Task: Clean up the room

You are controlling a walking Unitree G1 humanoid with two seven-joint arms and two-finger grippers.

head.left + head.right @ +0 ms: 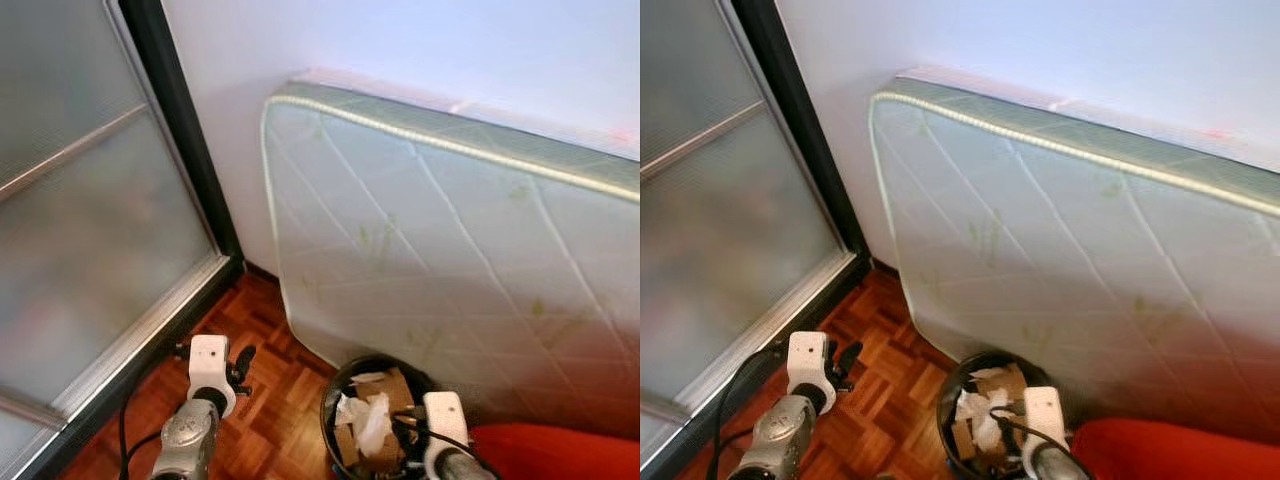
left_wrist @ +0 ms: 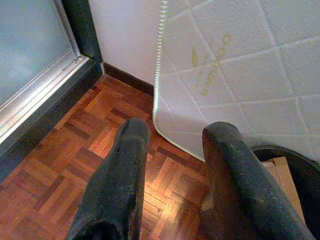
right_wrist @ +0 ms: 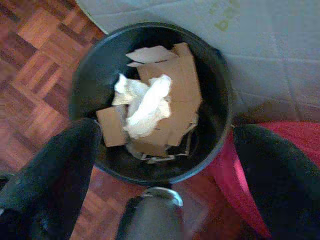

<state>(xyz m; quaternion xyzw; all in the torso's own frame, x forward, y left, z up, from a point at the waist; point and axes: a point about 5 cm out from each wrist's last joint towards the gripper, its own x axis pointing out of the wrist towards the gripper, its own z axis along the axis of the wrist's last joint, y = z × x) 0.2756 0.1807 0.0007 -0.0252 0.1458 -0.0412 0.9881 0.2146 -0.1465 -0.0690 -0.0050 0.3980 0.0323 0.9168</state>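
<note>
**Right claw open above one black bin**

Right claw (image 3: 165,165) is seen spread wide and empty over one black bin (image 3: 87,75), low in the frame's centre. Inside are counted several cardboard pieces (image 3: 177,85) and one crumpled white paper (image 3: 147,102). Left claw (image 2: 175,170) is parted, holding nothing, above the parquet floor (image 2: 55,165). One quilted mattress (image 1: 450,270) is leaned on the wall; one red object (image 1: 560,450) is beside the bin.

Mattress (image 1: 450,260) crowds bin (image 3: 90,75); floor (image 2: 60,150) open
</note>
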